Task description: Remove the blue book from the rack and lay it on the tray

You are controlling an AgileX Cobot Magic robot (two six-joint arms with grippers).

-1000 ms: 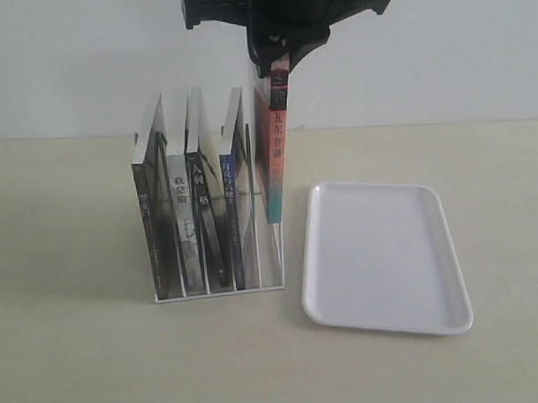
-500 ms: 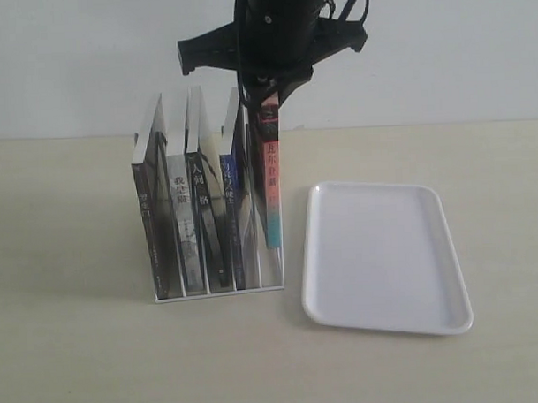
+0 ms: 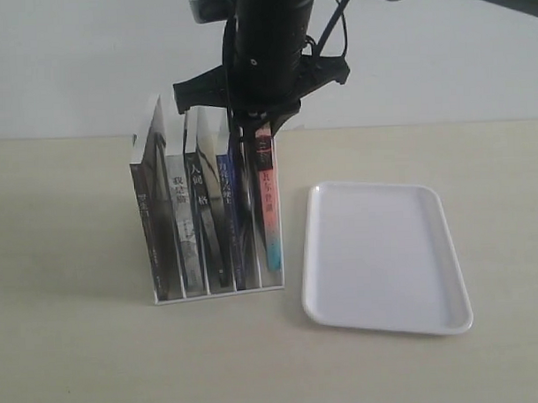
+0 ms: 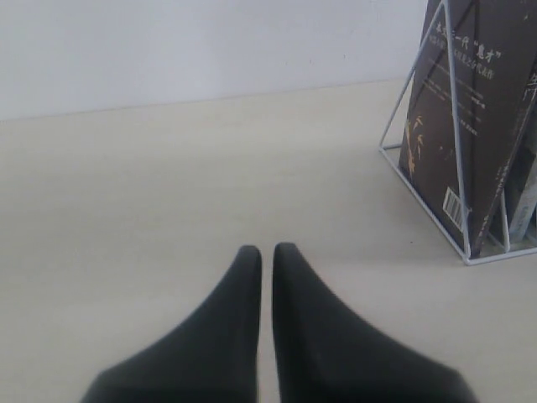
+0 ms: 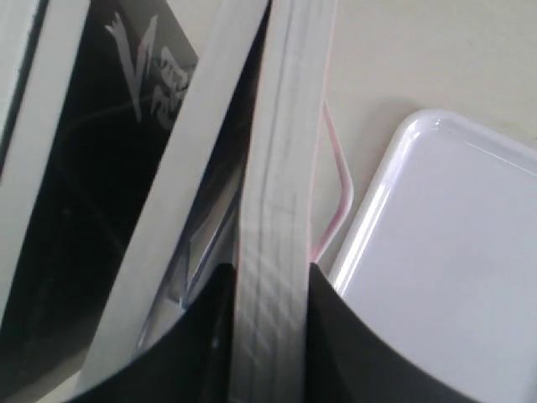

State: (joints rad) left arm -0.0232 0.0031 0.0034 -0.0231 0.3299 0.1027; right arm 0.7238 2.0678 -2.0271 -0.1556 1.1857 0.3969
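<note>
A pink-edged book (image 5: pixel 281 151) is being clamped by its white page edge between the right gripper's (image 5: pixel 270 290) dark jaws, just beside the tray (image 5: pixel 445 277) and a dark-covered book (image 5: pixel 101 185).

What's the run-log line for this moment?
right gripper: shut on pink book, in rack's end slot | left gripper: shut, over table | blue book: in rack | tray: nothing on it

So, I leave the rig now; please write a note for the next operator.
Left tool: shut, empty, over the table near the rack.
Right tool: shut on the pink-spined book, upright in the rack slot nearest the tray.
Blue book: in the next slot, not gripped.
Tray: nothing on it.
Done: nothing yet. Left: release that book, take the blue one, lay it on the tray.
</note>
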